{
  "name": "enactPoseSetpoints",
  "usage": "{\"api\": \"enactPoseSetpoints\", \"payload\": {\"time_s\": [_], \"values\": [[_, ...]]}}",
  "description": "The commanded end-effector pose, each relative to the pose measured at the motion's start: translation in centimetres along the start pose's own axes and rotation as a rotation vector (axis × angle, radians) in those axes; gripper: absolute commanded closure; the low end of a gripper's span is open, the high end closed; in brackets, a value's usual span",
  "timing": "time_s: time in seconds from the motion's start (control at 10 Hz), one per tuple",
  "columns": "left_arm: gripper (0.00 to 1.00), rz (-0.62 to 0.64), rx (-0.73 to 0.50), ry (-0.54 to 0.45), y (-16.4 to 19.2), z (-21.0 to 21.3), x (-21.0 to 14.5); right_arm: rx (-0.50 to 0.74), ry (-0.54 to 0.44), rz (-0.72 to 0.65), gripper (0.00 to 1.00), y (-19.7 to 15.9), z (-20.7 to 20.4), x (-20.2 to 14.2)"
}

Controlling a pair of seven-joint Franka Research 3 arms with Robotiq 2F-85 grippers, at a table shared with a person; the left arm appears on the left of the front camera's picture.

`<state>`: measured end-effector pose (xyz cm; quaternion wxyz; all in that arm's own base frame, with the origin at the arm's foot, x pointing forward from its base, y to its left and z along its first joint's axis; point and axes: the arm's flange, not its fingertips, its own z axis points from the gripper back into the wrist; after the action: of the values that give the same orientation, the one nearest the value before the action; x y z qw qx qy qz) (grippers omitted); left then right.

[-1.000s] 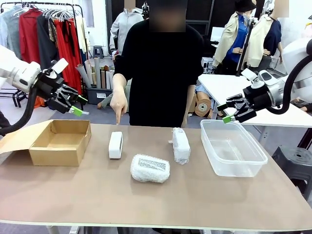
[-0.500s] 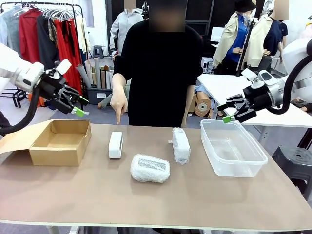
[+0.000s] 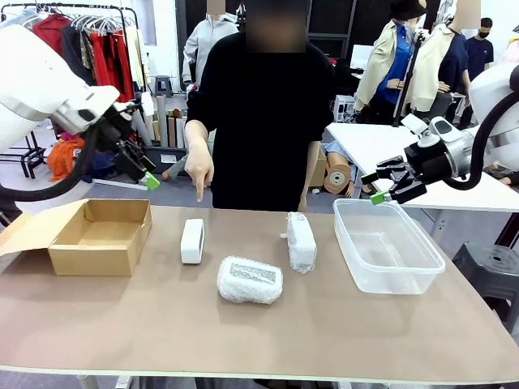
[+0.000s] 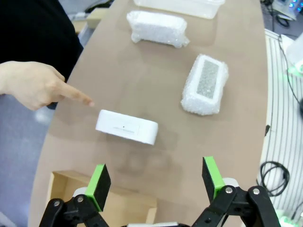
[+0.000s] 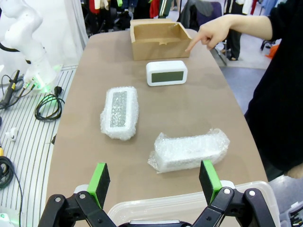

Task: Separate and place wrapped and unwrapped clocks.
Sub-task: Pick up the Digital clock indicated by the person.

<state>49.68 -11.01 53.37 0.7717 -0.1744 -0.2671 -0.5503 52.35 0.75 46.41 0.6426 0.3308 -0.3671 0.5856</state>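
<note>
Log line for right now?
left gripper open, by cardboard box | right gripper open, by clear tub | hand points at bare clock | wrapped clocks on table

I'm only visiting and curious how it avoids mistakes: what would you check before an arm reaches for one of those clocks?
1. Left gripper open: ok, jaws wide apart above the table.
2. Right gripper open: ok.
3. Bare white clock standing apart from the grey-faced wrapped clock and the plain wrapped clock: ok.
4. Person's hand clear of the bare white clock: not ok, a finger points close beside it.
5. Cardboard box and clear tub empty: ok.
6. Which container takes which clock: cannot tell.
</note>
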Motion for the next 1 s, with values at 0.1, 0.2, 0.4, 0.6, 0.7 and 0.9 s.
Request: {"api": "enactPoseSetpoints", "payload": {"time_s": [0.1,0.2,0.4,0.6,0.7,0.9], "values": [[0.0,0.099,0.148,0.223,-2.0,-2.1,2.9,-0.002,0.0,0.001,0.0,0.0,0.1,0.0],[0.0,0.085,0.176,0.298,-2.6,-3.2,3.3,-0.002,0.0,0.001,0.0,0.0,0.1,0.0],[0.0,0.032,0.087,0.257,-3.1,-3.9,3.8,-0.002,0.0,0.001,0.0,0.0,0.1,0.0],[0.0,0.058,0.165,0.25,-2.7,-3.4,3.5,-0.002,0.0,0.001,0.0,0.0,0.1,0.0],[0.0,0.058,0.165,0.25,-2.7,-3.4,3.5,-0.002,0.0,0.001,0.0,0.0,0.1,0.0],[0.0,0.051,0.151,0.264,-2.8,-3.9,3.6,-0.002,0.0,0.001,0.0,0.0,0.1,0.0]]}}
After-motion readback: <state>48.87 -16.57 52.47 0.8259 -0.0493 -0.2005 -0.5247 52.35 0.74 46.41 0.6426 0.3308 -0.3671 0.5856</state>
